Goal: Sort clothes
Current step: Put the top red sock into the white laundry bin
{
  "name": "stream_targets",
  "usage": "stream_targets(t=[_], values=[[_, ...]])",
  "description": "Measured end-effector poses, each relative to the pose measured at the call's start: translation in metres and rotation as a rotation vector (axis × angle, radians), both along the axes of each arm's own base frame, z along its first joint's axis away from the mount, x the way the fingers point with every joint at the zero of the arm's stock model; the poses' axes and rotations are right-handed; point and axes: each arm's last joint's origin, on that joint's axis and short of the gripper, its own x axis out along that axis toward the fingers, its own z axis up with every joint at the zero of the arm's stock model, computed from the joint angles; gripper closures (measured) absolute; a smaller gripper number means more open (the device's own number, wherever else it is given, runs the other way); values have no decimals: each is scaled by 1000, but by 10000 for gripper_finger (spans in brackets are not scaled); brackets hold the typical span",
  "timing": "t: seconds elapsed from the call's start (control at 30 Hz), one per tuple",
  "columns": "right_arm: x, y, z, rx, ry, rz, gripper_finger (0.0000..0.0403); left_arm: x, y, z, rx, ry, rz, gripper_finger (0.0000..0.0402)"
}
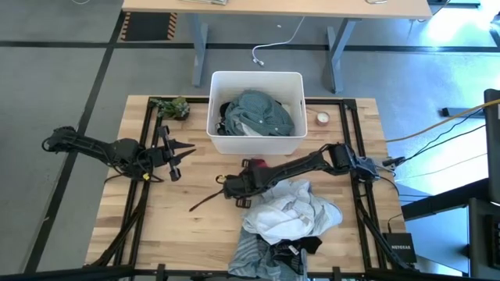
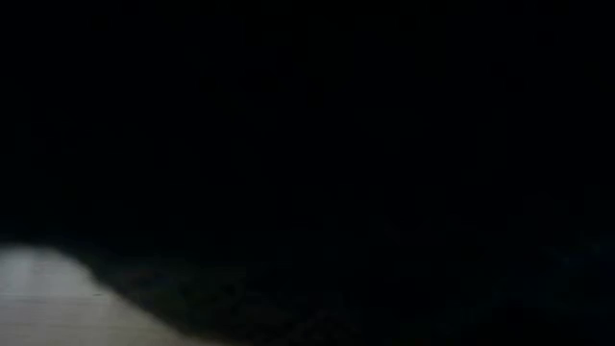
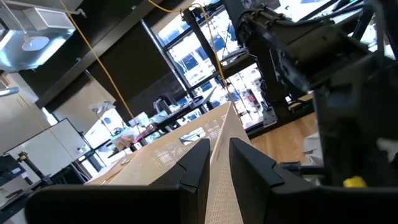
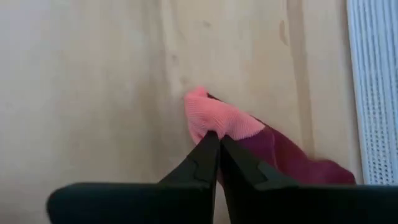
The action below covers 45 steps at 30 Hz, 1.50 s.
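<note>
A red garment (image 4: 292,155) with a pink ribbed end lies flat on the wooden table just in front of the white bin (image 1: 256,78); it also shows in the high view (image 1: 260,164). My right gripper (image 4: 217,138) reaches in from the table's right, points down and is shut at that pink end; it also shows in the high view (image 1: 248,172). The bin holds teal and dark clothes (image 1: 262,113). A pile of white, pale blue, striped and black clothes (image 1: 291,217) lies at the near edge. My left gripper (image 3: 217,158) waits at the table's left, narrowly open and empty. My right gripper pinches the edge of the garment's pink ribbed end (image 4: 214,124) between its two fingertips. The fingers come from above, pointing down. The garment lies on the table, slack, trailing toward the bin.
A small green plant sits at the far left beside the bin. A small tape roll (image 1: 322,119) lies to the bin's right. A thin dark cable sticks out from my right gripper. The low view is almost wholly dark.
</note>
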Motion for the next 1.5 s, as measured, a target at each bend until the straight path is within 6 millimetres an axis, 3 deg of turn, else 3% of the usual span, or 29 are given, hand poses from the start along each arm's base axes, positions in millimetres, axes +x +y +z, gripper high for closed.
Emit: stream_targets(t=[0.1, 0.23, 0.5, 0.63, 0.93, 1.23, 1.37, 1.5], values=[[-1, 11, 8, -29, 0, 19, 382, 0, 0, 0, 0, 0, 0, 345], [-1, 27, 34, -96, -18, 36, 396, 0, 0, 0, 0, 0, 0, 345], [0, 50, 110, -227, -162, 42, 397, 0, 0, 0, -1, 0, 0, 345], [1, 51, 150, -264, -275, 49, 396, 0, 0, 0, -1, 0, 0, 345], [-19, 34, 209, -477, -461, -48, 397, 0, 0, 0, -1, -1, 0, 345], [-58, 9, 270, -700, -583, -258, 395, 0, 0, 0, -1, -1, 0, 345], [-70, -11, 287, -707, -599, -316, 394, 0, 0, 0, -1, -1, 0, 345], [-74, -35, 291, -726, -567, -364, 394, 0, 0, 0, 0, 0, 0, 345]])
